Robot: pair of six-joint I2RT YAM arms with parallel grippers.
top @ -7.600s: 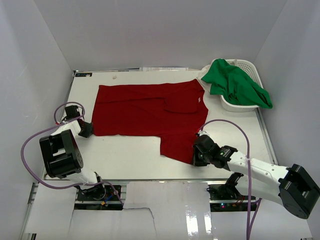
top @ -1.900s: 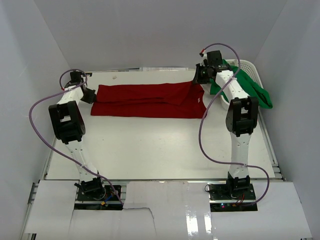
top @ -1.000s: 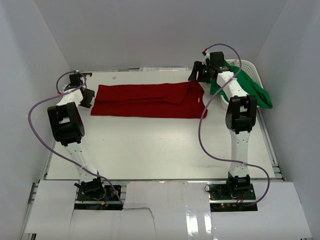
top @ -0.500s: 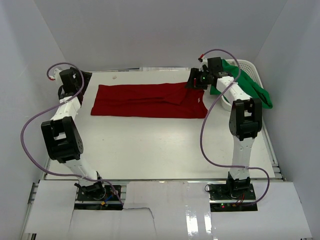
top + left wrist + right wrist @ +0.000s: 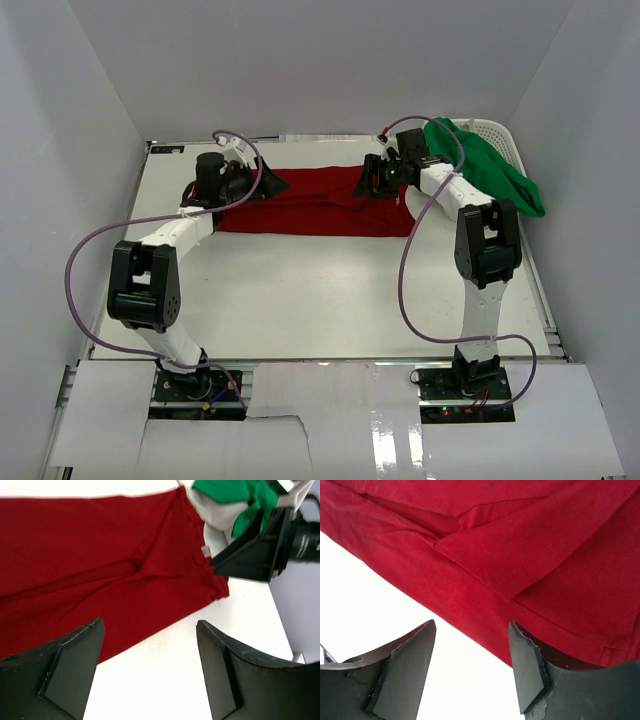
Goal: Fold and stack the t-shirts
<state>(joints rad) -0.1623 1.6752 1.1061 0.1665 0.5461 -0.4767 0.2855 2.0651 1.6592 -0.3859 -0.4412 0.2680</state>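
The deep red t-shirt (image 5: pixel 320 205) lies flat at the far side of the table, folded lengthwise into a long strip. My left gripper (image 5: pixel 258 185) hovers over its left end, open and holding nothing. In the left wrist view the left gripper (image 5: pixel 149 626) frames bare table beside the red t-shirt (image 5: pixel 90 560). My right gripper (image 5: pixel 372 181) is over the shirt's right end, open and empty. In the right wrist view the right gripper (image 5: pixel 471 627) sits at the near edge of the red t-shirt (image 5: pixel 495 540). The bright green t-shirt (image 5: pixel 488 172) is heaped in and over the basket.
A white slotted basket (image 5: pixel 497 127) stands at the far right corner under the green shirt. White walls close in on the left, right and back. The bare white tabletop (image 5: pixel 320 290) stretches between the red shirt and the arm bases.
My left arm has swung from the far left corner rightward over the red shirt's left end, and its jaws have opened wider. The right gripper has shifted slightly left and nearer.
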